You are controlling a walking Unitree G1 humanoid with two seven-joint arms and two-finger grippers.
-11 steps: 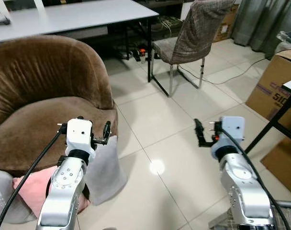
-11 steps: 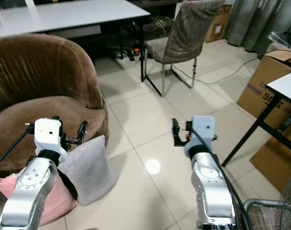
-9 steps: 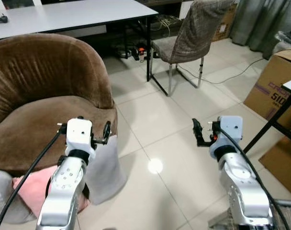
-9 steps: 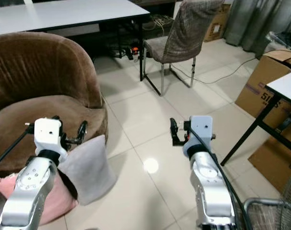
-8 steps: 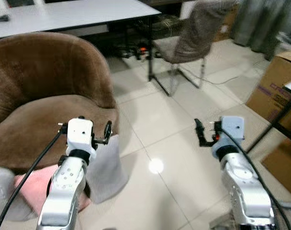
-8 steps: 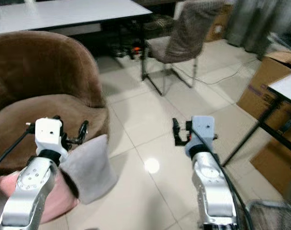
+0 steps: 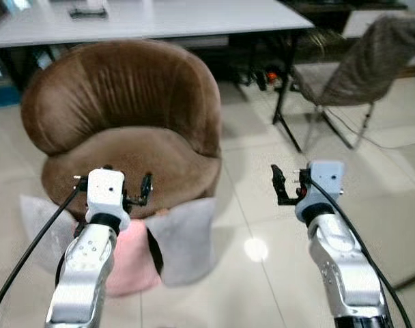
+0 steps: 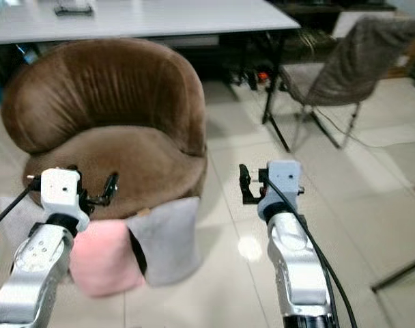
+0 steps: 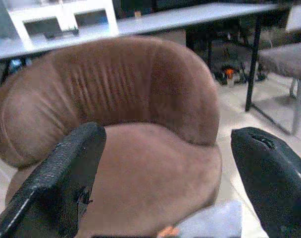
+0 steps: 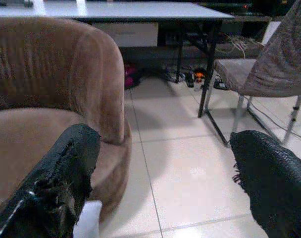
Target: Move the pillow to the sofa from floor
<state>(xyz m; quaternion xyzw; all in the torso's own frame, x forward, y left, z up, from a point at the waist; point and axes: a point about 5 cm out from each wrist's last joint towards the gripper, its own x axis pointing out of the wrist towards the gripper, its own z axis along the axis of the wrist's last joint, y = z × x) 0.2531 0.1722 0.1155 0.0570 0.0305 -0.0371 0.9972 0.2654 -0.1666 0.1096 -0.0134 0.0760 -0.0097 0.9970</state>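
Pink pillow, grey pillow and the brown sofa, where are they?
pink pillow (image 8: 105, 256), right eye view, its middle.
grey pillow (image 8: 168, 238), right eye view, its front face.
brown sofa (image 7: 136, 160), left eye view, its seat cushion.

- A long white table (image 7: 160, 17) stood behind, on black legs, with a small dark thing (image 7: 87, 11) lying on its top; too blurred to tell what.
- A grey fabric chair (image 7: 361, 65) on metal legs stood at the table's right end, on the pale tiled floor (image 7: 262, 205).
- Cables and plugs (image 8: 252, 75) lay on the floor under the table, one with a red spot.
- A ceiling light showed as a bright spot (image 7: 255, 249) on the glossy tiles.
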